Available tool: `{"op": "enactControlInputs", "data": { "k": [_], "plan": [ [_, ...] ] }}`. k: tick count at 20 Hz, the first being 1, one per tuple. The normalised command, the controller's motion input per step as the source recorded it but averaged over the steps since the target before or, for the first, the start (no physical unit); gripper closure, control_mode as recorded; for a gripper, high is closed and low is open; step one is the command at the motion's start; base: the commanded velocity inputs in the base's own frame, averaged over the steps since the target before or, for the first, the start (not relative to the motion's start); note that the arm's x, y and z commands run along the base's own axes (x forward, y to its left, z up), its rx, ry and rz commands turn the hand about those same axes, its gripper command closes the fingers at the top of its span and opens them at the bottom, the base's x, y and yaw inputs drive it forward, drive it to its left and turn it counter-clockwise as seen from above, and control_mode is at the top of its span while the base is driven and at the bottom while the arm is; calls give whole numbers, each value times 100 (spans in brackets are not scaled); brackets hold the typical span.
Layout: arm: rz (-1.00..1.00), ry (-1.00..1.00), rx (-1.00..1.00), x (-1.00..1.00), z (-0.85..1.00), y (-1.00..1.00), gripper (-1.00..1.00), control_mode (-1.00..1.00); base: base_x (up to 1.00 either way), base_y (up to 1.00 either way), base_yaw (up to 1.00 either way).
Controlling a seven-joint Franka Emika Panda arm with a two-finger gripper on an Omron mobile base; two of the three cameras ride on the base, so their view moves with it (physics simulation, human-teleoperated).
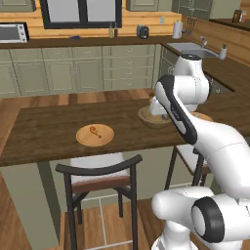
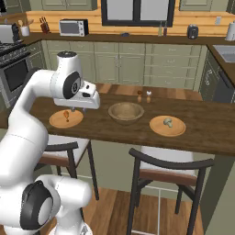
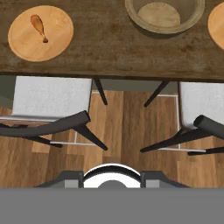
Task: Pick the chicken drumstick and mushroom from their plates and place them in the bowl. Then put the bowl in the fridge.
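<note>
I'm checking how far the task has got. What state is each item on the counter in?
chicken drumstick: lying on the left plate, not yet picked
mushroom: sitting on the right plate, not yet picked
bowl: upright on the counter between the two plates, empty

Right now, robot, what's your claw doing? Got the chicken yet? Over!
Claw carries nothing, hanging above the chairs. Chicken drumstick on its plate, mushroom on the other. Bowl empty. Nothing blocking.
</note>
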Motion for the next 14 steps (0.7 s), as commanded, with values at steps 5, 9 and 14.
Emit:
{"op": "enactControlInputs", "data": {
  "k": [5, 9, 14],
  "plan": [
    [0, 0, 0, -4, 0, 0, -100, 100, 8, -1, -2],
    [0, 0, 0, 0, 0, 0, -100, 100, 64, 0, -9],
    [0, 0, 0, 0, 0, 0, -100, 100, 76, 0, -11]
  ]
}}
